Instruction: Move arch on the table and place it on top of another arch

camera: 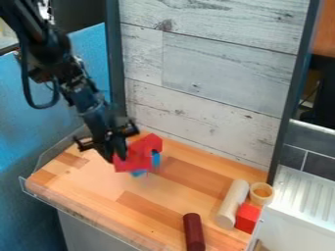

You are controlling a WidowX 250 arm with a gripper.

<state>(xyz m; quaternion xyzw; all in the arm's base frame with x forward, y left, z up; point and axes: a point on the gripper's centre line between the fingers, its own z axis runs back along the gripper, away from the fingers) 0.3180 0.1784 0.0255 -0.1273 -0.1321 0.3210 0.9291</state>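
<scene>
The hand (120,155) grips the red arch (138,156), tilted over the blue arch (155,160). Lifting looks done; seating it squarely there and letting go seem left.

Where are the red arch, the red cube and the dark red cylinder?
Red arch (136,158), camera view: middle of its body.
Red cube (247,218), camera view: near its centre.
Dark red cylinder (194,232), camera view: middle of its side.
</scene>
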